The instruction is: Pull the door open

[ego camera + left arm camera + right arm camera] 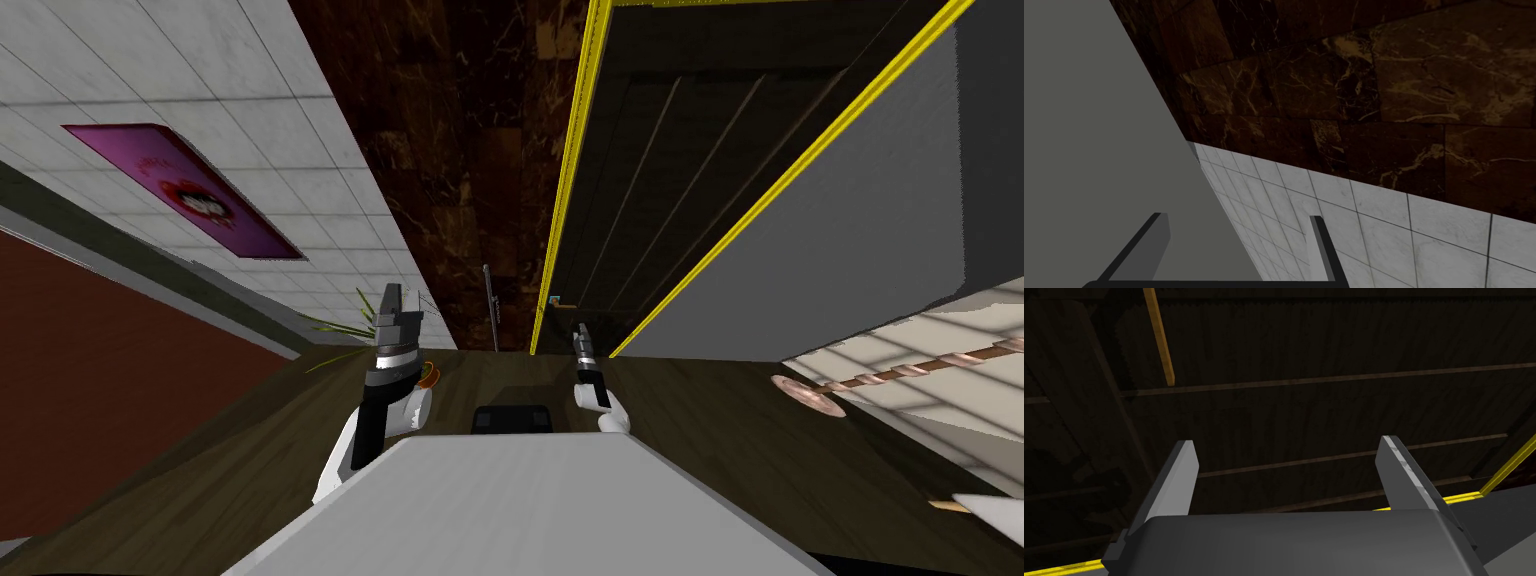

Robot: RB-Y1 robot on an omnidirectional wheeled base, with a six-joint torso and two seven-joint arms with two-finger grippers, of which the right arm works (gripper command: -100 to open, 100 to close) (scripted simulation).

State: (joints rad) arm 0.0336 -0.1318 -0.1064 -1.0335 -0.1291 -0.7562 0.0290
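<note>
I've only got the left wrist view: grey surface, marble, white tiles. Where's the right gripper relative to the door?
Observer: The right gripper faces the dark door, fingers open on nothing.
Operator: Anything to grab?
Observer: A thin orange bar, likely the handle, lies ahead of it, outside the gap between its fingers.
Operator: And my arm?
Observer: Head view puts the left gripper to the door's left, marble wall between them.

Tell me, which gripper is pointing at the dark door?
The right gripper; it faces the dark slatted door. The left gripper faces a white tiled wall instead.
</note>
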